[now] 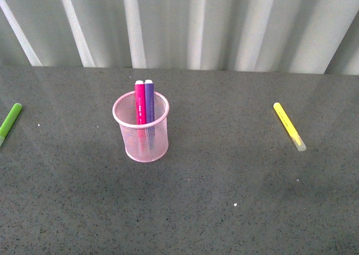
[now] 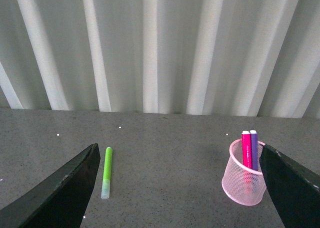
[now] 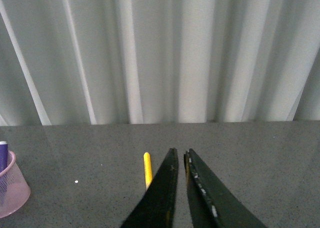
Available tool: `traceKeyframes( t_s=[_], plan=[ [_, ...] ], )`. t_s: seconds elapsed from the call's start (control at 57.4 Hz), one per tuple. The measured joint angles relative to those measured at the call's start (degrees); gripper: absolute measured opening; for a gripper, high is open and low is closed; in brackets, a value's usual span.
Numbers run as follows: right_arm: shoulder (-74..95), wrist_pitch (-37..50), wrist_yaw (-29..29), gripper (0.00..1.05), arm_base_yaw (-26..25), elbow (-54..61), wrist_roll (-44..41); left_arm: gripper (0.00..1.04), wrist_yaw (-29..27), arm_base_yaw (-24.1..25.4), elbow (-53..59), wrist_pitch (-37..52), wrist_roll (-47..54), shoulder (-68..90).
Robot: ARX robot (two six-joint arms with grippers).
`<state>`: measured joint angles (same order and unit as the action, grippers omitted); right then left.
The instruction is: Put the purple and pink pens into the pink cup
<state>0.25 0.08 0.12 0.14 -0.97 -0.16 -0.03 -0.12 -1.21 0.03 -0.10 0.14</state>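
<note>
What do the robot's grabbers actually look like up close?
Only the fingers show. The left gripper has two flat, matte black wedge-shaped fingers. The right gripper has similar long black tapering blades, one edge flecked with small pale scuffs. No cables or markings are visible.

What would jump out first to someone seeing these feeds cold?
The pink cup standing left of centre on the grey table, with the pink pen and purple pen upright in it, side by side. Next, two loose markers lying flat: a green marker at the far left edge and a yellow marker off to the right. In the wrist views, the left gripper is wide open and the right gripper nearly closed, holding nothing.
</note>
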Motion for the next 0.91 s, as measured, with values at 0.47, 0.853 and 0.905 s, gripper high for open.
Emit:
traceKeyframes(
  t_s=[0.47,0.853,0.905],
  plan=[
    [0.0,0.0,0.0,0.98,0.0,0.0,0.0,0.98,0.0,0.0,0.0,0.0,0.0,0.0],
    [0.0,0.0,0.0,0.98,0.0,0.0,0.0,0.98,0.0,0.0,0.0,0.0,0.0,0.0],
    [0.0,0.0,0.0,0.98,0.0,0.0,0.0,0.98,0.0,0.0,0.0,0.0,0.0,0.0]
  ],
)
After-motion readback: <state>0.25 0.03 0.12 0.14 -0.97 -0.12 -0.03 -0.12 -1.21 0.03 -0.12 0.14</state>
